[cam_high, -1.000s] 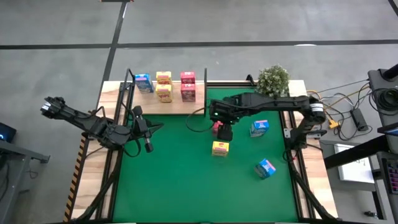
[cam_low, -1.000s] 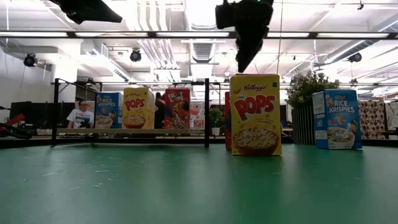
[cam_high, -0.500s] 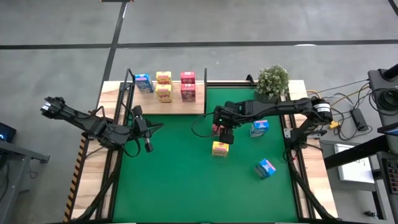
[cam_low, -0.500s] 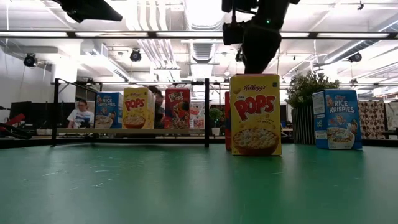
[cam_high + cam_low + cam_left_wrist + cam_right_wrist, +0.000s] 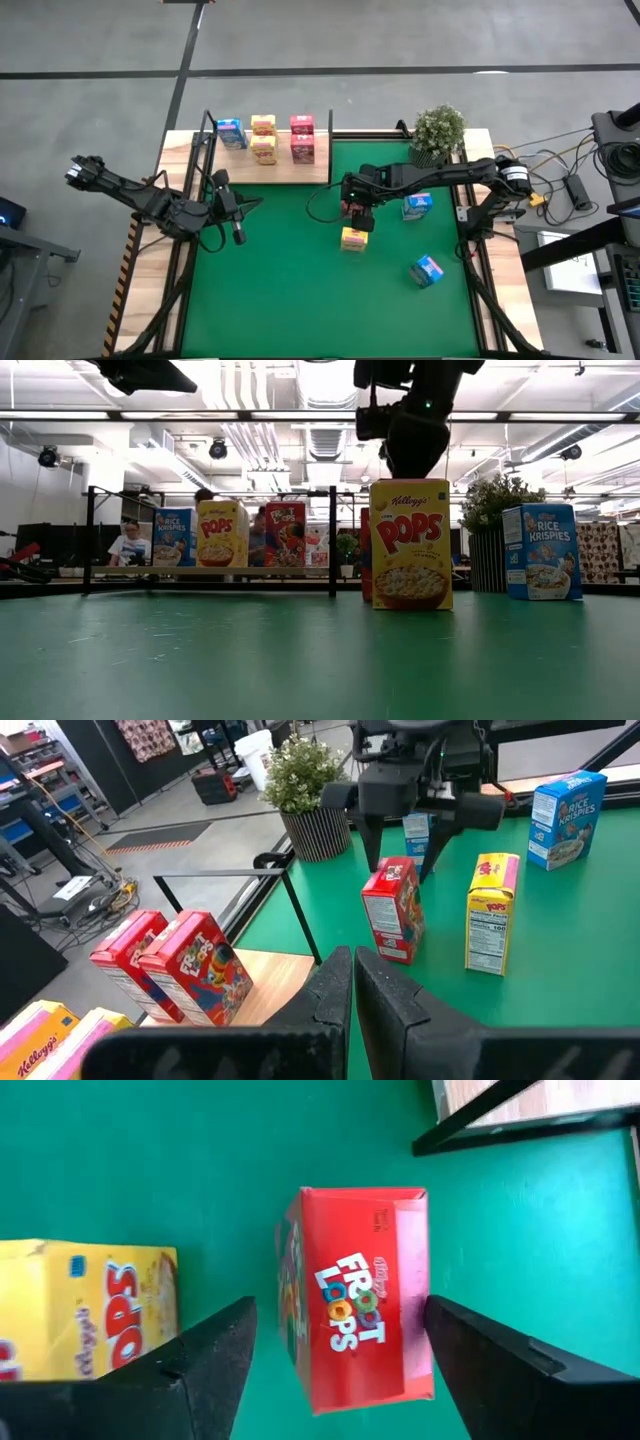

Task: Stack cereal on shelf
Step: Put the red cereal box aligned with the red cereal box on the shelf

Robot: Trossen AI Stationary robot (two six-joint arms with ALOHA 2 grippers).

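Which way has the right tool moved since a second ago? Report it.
Yes. In the low view the right tool moved down, open above the red box.

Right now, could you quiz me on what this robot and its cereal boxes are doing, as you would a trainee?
1. True or false: the right end effector already grips the red Froot Loops box.
2. Which box stands beside that red box on the green mat? A) yellow Pops box B) a white carton C) a black can
3. Fill in: the left end effector is ___.

Key: 1 false, its fingers stand open on either side; 2 A; 3 shut.
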